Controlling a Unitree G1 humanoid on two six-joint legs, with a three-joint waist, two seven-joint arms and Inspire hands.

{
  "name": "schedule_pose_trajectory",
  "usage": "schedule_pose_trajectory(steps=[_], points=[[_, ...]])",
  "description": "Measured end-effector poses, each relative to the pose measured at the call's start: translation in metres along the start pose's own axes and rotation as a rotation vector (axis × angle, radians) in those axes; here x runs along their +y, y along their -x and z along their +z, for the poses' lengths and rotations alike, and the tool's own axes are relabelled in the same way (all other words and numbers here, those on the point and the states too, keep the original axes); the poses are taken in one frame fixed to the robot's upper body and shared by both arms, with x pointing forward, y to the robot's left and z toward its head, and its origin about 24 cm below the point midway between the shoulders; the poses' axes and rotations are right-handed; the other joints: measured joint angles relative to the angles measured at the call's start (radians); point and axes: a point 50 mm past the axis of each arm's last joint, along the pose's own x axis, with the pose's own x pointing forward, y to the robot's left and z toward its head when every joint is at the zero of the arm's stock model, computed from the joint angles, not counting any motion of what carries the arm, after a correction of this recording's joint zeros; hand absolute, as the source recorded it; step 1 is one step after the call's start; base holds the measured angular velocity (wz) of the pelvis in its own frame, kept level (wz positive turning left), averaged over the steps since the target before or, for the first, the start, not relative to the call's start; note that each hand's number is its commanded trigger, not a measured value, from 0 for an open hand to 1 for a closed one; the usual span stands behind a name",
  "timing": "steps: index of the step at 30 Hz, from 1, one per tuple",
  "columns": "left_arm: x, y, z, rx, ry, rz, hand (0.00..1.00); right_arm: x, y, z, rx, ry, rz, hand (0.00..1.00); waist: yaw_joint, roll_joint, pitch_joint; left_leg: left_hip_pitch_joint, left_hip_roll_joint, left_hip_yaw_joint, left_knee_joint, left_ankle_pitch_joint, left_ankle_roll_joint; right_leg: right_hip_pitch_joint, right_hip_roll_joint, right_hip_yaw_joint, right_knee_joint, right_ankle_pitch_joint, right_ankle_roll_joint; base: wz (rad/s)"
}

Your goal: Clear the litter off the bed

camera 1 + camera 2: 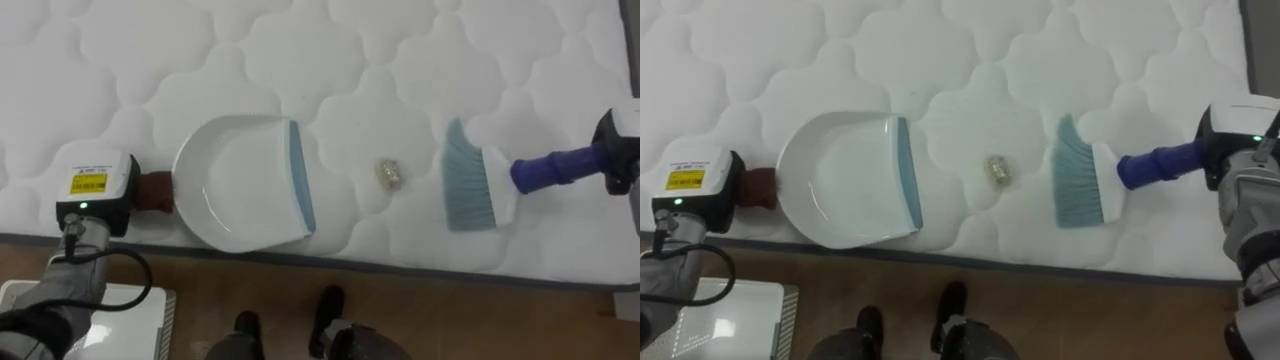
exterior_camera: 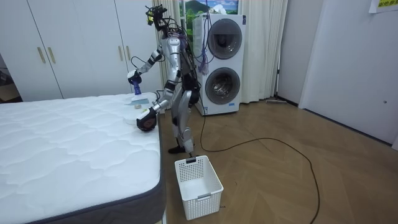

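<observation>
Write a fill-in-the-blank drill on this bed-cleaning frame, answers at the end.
1. The small scrap lies ___ the dustpan and the brush.
2. The left hand is at the dustpan's handle; the right hand is at the ___'s.
3. The brush's handle is coloured ___.
4. In the room view a white ___ stands on the floor by the mattress.
Missing: between; brush; blue; basket.

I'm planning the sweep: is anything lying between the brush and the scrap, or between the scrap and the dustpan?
Nothing visible does. The scrap lies alone on bare mattress, with the brush bristles on one side and the dustpan lip on the other, apart from both.
</observation>
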Motion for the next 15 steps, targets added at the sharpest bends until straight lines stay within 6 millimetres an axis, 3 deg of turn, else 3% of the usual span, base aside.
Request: schedule_pose_trajectory(steps=[11,15], points=[[-0.003,0.003,-0.001,0.003,-0.006,-0.012,1.0,0.003,0.001,0.007,0.01,-0.025,-0.004,1.0,-0.001,0.002,0.0015,0.019,-0.004,0.0,-0.019,-0.001,-0.001,0.021,0.008,0.0,-0.025,0.003,0.003,0.0],[-0.004,0.004,-0.002,0.006,-0.004,-0.011,1.0,-0.001,0.001,0.017,-0.012,-0.028,-0.027,1.0,0.004,0.011,0.0077,0.022,0.011,0.003,-0.011,-0.009,-0.003,0.032,0.022,0.001,-0.04,0.014,0.002,-0.07]])
